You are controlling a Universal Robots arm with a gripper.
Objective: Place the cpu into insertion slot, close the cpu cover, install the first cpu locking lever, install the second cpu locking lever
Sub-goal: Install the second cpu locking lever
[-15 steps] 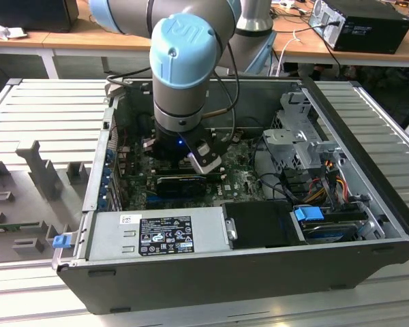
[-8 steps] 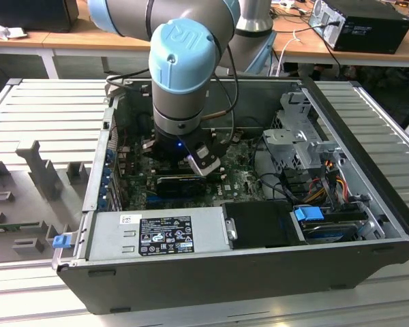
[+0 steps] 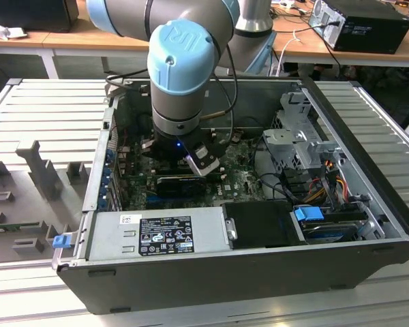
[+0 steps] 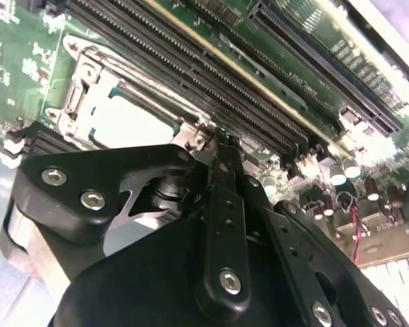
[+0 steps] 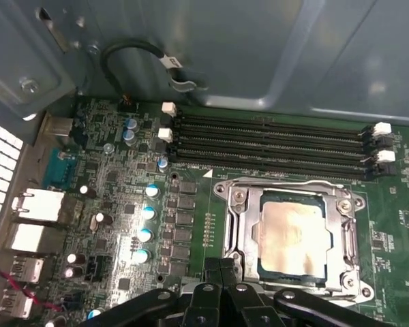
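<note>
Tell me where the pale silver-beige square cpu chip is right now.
In the first wrist view, the pale square cpu chip sits in its socket under the grey metal cover frame, beside the black memory slots.

- this is a robotics or electronics lab, of the sort set up for computer assembly work.
- an opened desktop computer case (image 3: 368,204) lies on its side on a ribbed grey metal work surface (image 3: 48,109), with its green motherboard (image 5: 123,204), cabling and drive cage (image 3: 296,136) laid bare.
- a grey industrial robot arm (image 3: 184,75) with blue joint caps reaches down into the case.
- grey moulded fixtures (image 3: 41,170) stand on the work surface at the exterior view's left.
- behind, a wooden desk (image 3: 88,37) carries another black computer unit (image 3: 361,24) and loose white cables (image 3: 293,34).
</note>
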